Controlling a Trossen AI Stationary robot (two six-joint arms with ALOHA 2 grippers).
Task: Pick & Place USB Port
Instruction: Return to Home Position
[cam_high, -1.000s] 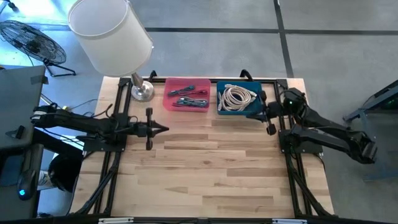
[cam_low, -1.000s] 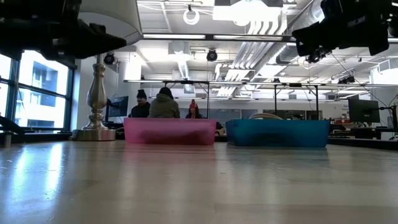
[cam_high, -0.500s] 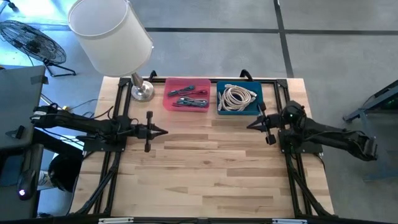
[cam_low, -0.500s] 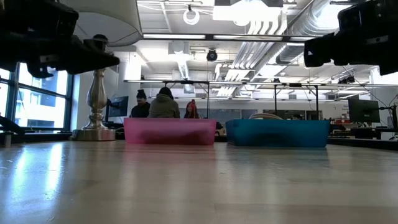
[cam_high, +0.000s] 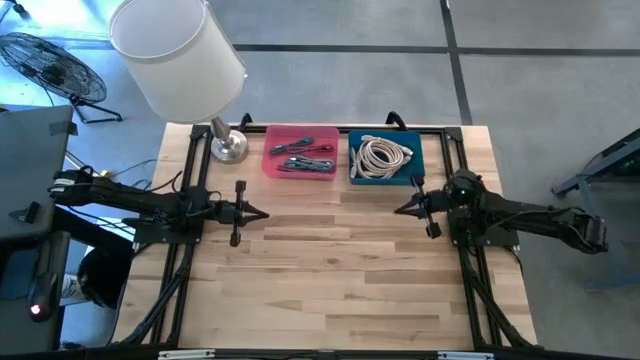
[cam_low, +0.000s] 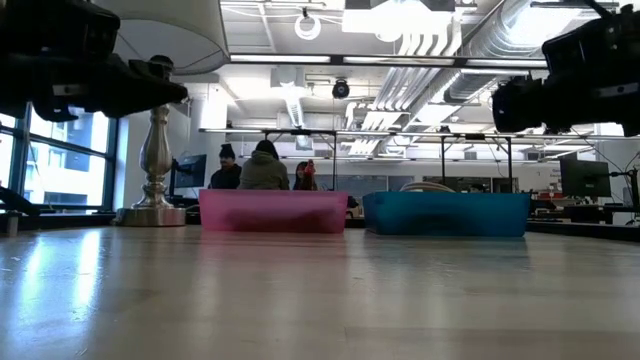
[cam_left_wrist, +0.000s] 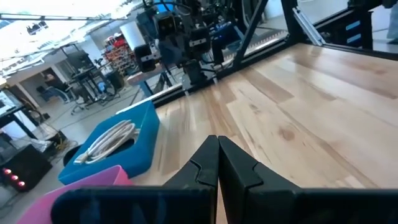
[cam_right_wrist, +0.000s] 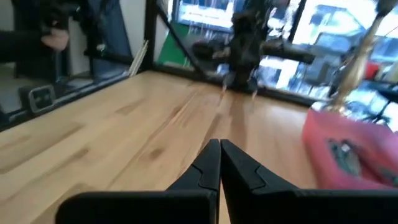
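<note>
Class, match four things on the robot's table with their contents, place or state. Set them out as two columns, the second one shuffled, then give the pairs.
1 red bin
2 blue bin
3 lamp
4 left gripper

a holds a coiled pale cable
b shut, over the table's left side, facing the right gripper
c holds dark charger cables
d stands beside the red bin

Pairs: 1-c, 2-a, 3-d, 4-b

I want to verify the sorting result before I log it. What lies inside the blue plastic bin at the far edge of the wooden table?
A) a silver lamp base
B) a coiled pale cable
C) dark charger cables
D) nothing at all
B: in the high view a coiled pale cable lies inside the blue plastic bin, while the dark charger cables lie in the red plastic bin beside it.
</note>
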